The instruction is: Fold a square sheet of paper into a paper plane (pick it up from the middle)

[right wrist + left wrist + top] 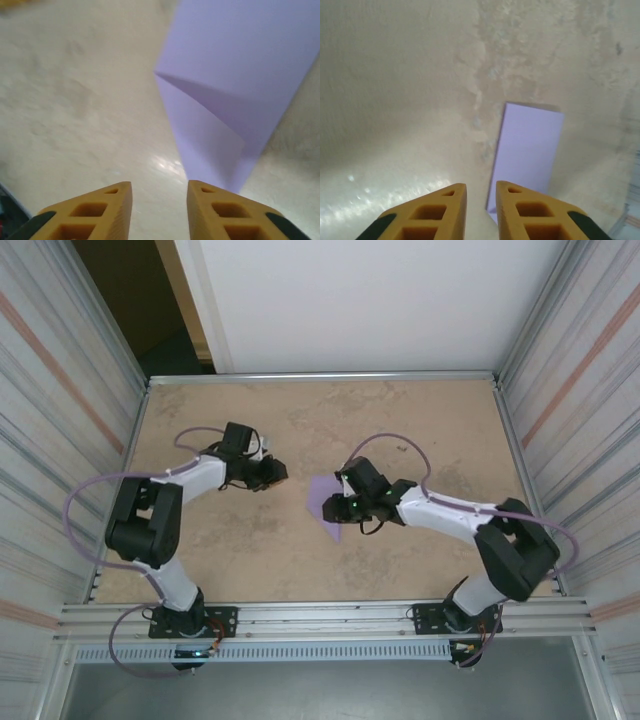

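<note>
The lavender sheet of paper lies on the table between the two arms, folded into a narrow strip with a diagonal flap. In the left wrist view the paper looks like a long rectangle just ahead and to the right of my left gripper. That gripper's yellow fingers stand a little apart with nothing between them. In the right wrist view the paper shows a slanted crease and lies ahead and to the right of my right gripper, which is open and empty. From above, the left gripper is left of the paper and the right gripper is at its right edge.
The tan table is walled by corrugated metal panels on both sides and a metal rail at the near edge. A purple cable loops from each arm.
</note>
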`<state>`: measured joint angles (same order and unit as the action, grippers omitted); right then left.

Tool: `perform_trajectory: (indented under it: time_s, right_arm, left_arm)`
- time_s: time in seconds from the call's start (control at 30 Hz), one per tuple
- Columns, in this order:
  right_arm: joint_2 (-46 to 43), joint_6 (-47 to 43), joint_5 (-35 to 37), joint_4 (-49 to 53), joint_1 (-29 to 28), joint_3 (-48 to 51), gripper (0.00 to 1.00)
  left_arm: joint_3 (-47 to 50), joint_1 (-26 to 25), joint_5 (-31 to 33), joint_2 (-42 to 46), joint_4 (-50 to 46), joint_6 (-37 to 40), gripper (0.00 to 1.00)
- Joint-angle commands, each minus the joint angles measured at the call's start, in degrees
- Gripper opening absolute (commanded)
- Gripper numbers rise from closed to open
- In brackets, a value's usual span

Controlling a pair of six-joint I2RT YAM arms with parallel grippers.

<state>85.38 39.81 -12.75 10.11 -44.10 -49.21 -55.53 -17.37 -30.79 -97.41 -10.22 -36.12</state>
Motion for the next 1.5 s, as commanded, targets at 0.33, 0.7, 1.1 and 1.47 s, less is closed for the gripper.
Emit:
perform_trajectory:
  time_s: [0.33,0.7,1.1,1.47]
  right_arm:
    - [2.76,14.0,5.0,-8.49,-2.83,2.57,0.39]
    - [10.38,14.29,1.34,-8.9,0.6,2.67,0.32]
    - [11.9,14.15,0.89,-8.72,1.56,3.84,0.3]
    - [11.93,14.15,0.92,-9.1,1.66,4.41,0.27]
  left_arm:
    - [9.12,-3.9,-7.79,1.48,10.47,-10.64,0.37]
    - [8.42,-7.13,-8.92,-1.82,11.3,-12.53,0.4]
    - [7.25,-8.7,-10.08,-4.27,10.39,-12.31,0.35]
    - [4.62,-9.19,-10.7,-6.23,10.09,-11.87,0.27]
